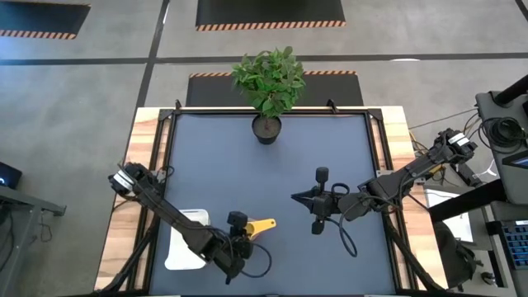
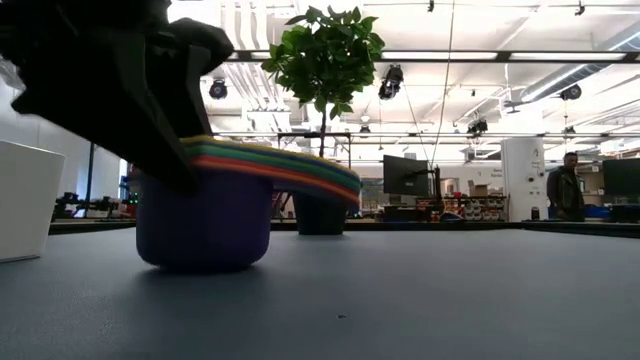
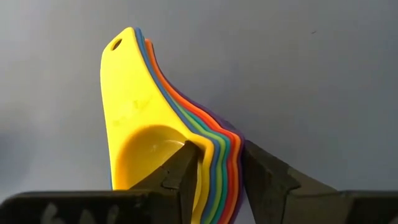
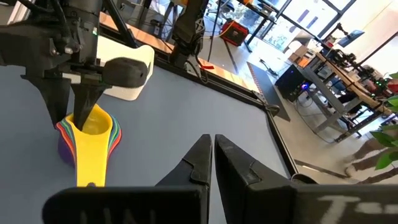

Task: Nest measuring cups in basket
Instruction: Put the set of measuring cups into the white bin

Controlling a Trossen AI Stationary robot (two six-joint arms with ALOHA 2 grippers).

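- Cups [image 4: 87, 140] already nested into one stack, yellow on top, purple at the bottom; nesting looks done.
- Stack not in the basket [image 1: 188, 239] yet; it sits on the dark table [image 1: 247, 165] just beside the basket, on the side toward the table's middle.
- Left to do, as I judge: lift the stack, carry it over the basket wall, set it inside, let go.
- Low view: purple base appears to rest on the table, handles fanned out in a rainbow toward the plant pot [image 1: 266, 129].
- Left gripper [image 1: 238, 239] at the near edge of the table, right over the stack, pointing down.
- Left wrist view: its fingers [image 3: 180, 174] are closed on the stacked rims, one inside the yellow bowl, the other outside the purple wall; narrow gap, firm pinch.
- Left arm runs from the table's left edge diagonally across the basket, elbow low.
- Right gripper [image 1: 307, 198] waits near the table's middle, well apart from the stack, fingers pressed together, holding nothing.
- Right arm stretched in from the right edge, gripper aimed toward the left arm.
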